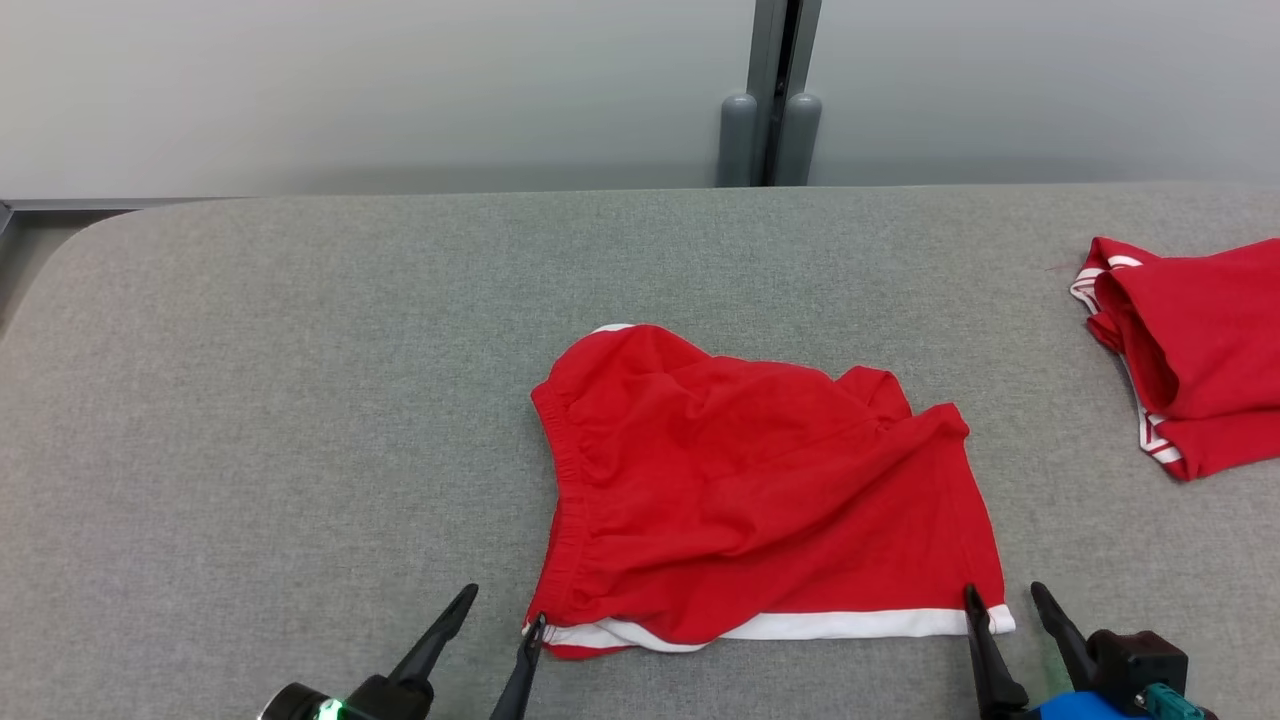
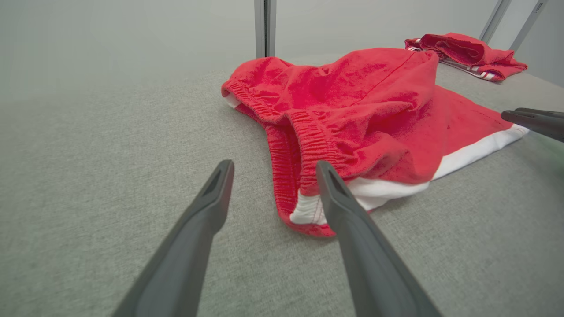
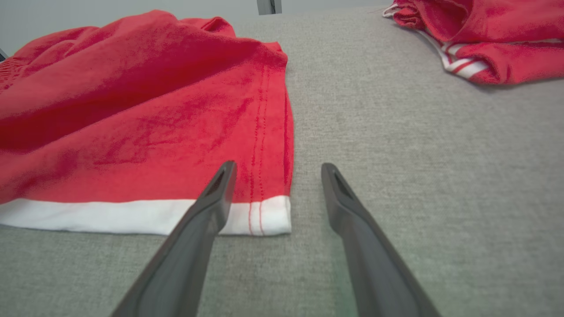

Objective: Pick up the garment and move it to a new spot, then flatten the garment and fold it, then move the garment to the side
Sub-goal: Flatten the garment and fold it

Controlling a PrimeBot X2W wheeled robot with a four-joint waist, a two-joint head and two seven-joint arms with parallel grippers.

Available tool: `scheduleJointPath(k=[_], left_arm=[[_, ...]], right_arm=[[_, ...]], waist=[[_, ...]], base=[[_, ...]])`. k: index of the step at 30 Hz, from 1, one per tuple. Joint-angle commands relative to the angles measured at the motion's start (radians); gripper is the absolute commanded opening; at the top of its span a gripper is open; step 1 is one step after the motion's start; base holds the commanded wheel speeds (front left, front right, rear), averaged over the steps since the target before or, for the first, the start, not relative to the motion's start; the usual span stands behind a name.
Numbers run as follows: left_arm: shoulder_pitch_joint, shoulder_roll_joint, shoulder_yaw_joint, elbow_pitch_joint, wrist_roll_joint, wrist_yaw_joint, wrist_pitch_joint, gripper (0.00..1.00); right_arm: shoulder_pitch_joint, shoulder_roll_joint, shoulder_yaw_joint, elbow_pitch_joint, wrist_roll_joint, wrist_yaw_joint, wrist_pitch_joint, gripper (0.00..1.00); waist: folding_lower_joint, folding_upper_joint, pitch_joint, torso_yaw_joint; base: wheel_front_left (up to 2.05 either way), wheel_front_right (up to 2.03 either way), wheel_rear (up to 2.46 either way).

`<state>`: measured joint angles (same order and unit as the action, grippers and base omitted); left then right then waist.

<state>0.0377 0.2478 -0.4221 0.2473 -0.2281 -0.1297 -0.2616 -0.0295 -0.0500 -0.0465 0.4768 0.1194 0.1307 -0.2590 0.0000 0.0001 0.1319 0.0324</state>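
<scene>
The garment (image 1: 760,490) is a pair of red shorts with a white hem band, lying rumpled in the middle of the grey table (image 1: 300,400). Its elastic waistband faces left. My left gripper (image 1: 505,607) stands open at the near left corner, one fingertip at the waistband's white edge (image 2: 308,211). My right gripper (image 1: 1003,595) stands open at the near right corner, astride the hem's end (image 3: 269,215). Neither holds cloth. The left wrist view shows the garment (image 2: 365,114) bulging upward; the right wrist view shows its side seam (image 3: 260,132).
A second red piece of clothing with white stripes (image 1: 1190,350) lies bunched at the table's right edge, apart from the shorts. It also appears as a red heap (image 2: 467,53) and a striped red bundle (image 3: 484,39). A grey post (image 1: 770,100) stands behind the table.
</scene>
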Motion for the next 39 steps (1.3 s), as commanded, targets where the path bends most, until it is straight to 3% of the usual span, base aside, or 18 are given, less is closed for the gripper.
scheduleJointPath(k=[1, 8, 19, 20, 21, 22, 23, 30, 39], left_arm=[[0.004, 0.017, -0.027, -0.004, -0.016, 0.000, -0.005, 1.00], [-0.054, 0.049, -0.129, 0.029, -0.054, -0.001, -0.005, 1.00], [-0.141, 0.048, -0.229, 0.176, -0.105, -0.001, 0.000, 1.00], [-0.149, 0.044, -0.233, 0.192, -0.108, -0.001, 0.000, 1.00], [-0.156, 0.038, -0.236, 0.206, -0.116, -0.001, -0.001, 0.85], [-0.162, 0.034, -0.241, 0.219, -0.120, -0.001, -0.001, 0.39], [-0.169, 0.031, -0.246, 0.231, -0.124, -0.001, -0.002, 0.00], [-0.202, 0.016, -0.263, 0.237, -0.160, -0.001, -0.004, 0.00], [-0.325, 0.056, -0.257, 0.047, -0.229, -0.001, -0.004, 0.00]], right_arm=[[0.004, -0.001, 0.005, 0.013, 0.013, 0.000, -0.006, 1.00], [-0.011, -0.001, 0.024, 0.054, 0.032, 0.000, -0.006, 1.00], [-0.019, 0.000, 0.094, 0.083, 0.063, 0.000, -0.003, 1.00], [-0.020, 0.000, 0.100, 0.085, 0.066, 0.000, -0.003, 0.50], [-0.019, 0.001, 0.106, 0.086, 0.070, 0.000, -0.003, 0.32], [-0.020, 0.001, 0.111, 0.085, 0.073, 0.000, -0.003, 0.05], [-0.020, 0.001, 0.116, 0.083, 0.078, 0.000, -0.003, 0.00], [-0.044, -0.001, 0.134, 0.024, 0.086, 0.000, -0.005, 0.00], [-0.169, -0.034, 0.155, -0.146, 0.111, 0.000, -0.005, 0.00]], waist=[[0.0000, -0.0001, 0.003, 0.001], [0.0000, -0.0001, 0.014, -0.001], [0.0000, -0.0001, 0.022, -0.024], [0.0000, -0.0001, 0.022, -0.025], [0.0000, -0.0001, 0.024, -0.025], [0.0000, -0.0001, 0.024, -0.025], [0.0000, -0.0001, 0.025, -0.025], [0.0000, -0.0001, 0.027, -0.025], [0.0000, -0.0001, 0.051, -0.030]], base=[[0.00, 0.00, 0.00], [0.00, 0.00, 0.00], [0.00, 0.00, 0.00], [0.00, 0.00, 0.00], [0.00, 0.00, 0.00], [0.00, 0.00, 0.00], [0.00, 0.00, 0.00], [0.00, 0.00, 0.00], [0.00, 0.00, 0.00]])
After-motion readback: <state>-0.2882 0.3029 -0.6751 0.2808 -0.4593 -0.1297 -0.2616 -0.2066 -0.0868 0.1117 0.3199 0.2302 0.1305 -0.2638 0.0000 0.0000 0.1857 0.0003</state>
